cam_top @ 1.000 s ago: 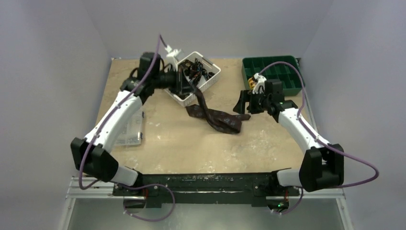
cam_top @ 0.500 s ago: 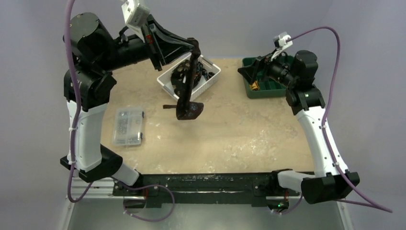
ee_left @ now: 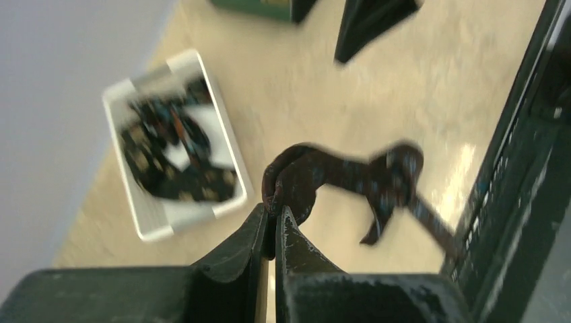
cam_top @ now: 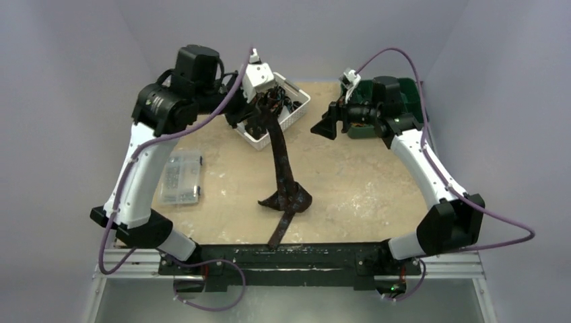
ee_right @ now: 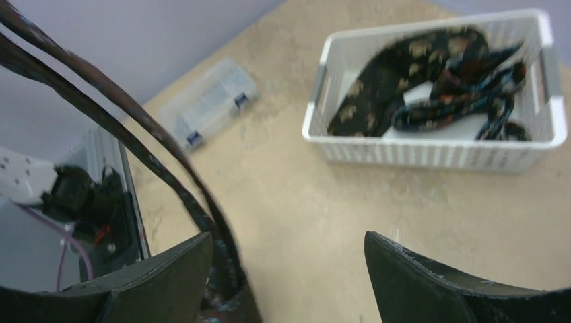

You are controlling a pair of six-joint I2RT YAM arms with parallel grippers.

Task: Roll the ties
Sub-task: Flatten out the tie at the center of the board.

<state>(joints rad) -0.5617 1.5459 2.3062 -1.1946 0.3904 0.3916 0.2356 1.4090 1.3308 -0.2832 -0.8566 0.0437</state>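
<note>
Left gripper clamps one tie above the basket; the tie hangs down, its lower part crumpled on the bench near the front edge. Right gripper stands spread and empty. Nothing looks rolled yet; more ties lie in the basket.

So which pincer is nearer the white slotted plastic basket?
Left: left pincer beside the white basket, shut on a dark patterned necktie; right pincer open, apart to its right.
</note>
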